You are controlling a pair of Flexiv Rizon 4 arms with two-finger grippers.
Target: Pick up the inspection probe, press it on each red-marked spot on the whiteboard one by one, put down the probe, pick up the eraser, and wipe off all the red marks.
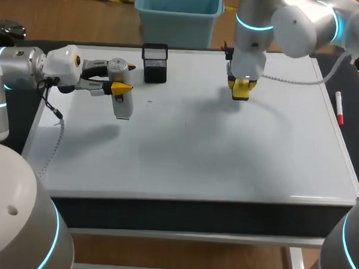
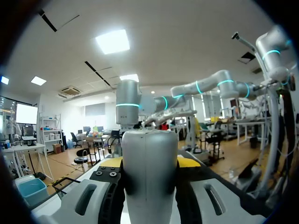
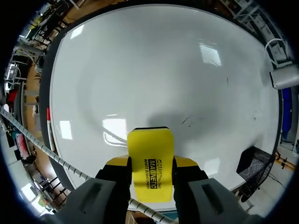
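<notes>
Only lettering I could read was on the yellow eraser [image 3: 150, 163] pinched in the right gripper [image 3: 150, 162]. A few short lines of black print ran across its face, the middle one set in a black bar. In the head view it was too small to read. The grey inspection probe [image 2: 148, 186] clamped in the left gripper [image 2: 149, 162] carried small markings on its top cap.

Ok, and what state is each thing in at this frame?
Whiteboard: no red marks visible.
Probe: clamped in the left gripper, held off the whiteboard.
Eraser: clamped in the right gripper.
Mesh cup: upright, at the whiteboard's far edge.
Marker: lying flat beside the whiteboard's right edge.
</notes>
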